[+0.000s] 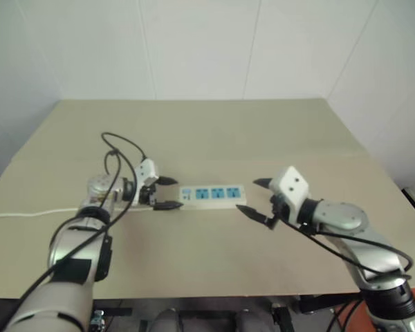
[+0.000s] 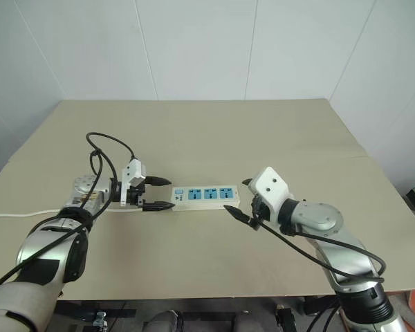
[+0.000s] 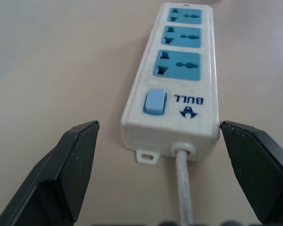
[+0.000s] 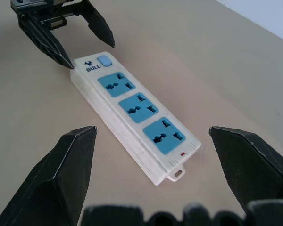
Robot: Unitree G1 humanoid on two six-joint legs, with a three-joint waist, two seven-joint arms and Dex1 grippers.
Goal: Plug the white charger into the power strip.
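Note:
The power strip (image 1: 212, 195) lies flat in the middle of the beige table, its three blue sockets facing up and all free. Its switch end and thin white cord (image 3: 184, 188) point toward my left gripper (image 1: 178, 193), which is open with one black finger on each side of that end, one fingertip touching its corner. My right gripper (image 1: 246, 196) is open too, just off the strip's far end, with nothing between its fingers. The right wrist view shows the whole strip (image 4: 132, 115) with the left gripper (image 4: 91, 55) behind it. The white charger is out of view.
The strip's cord (image 1: 28, 213) runs along the table (image 1: 214, 131) to its left edge. Black cables (image 1: 117, 149) loop above my left wrist. White walls stand behind the table and to its right.

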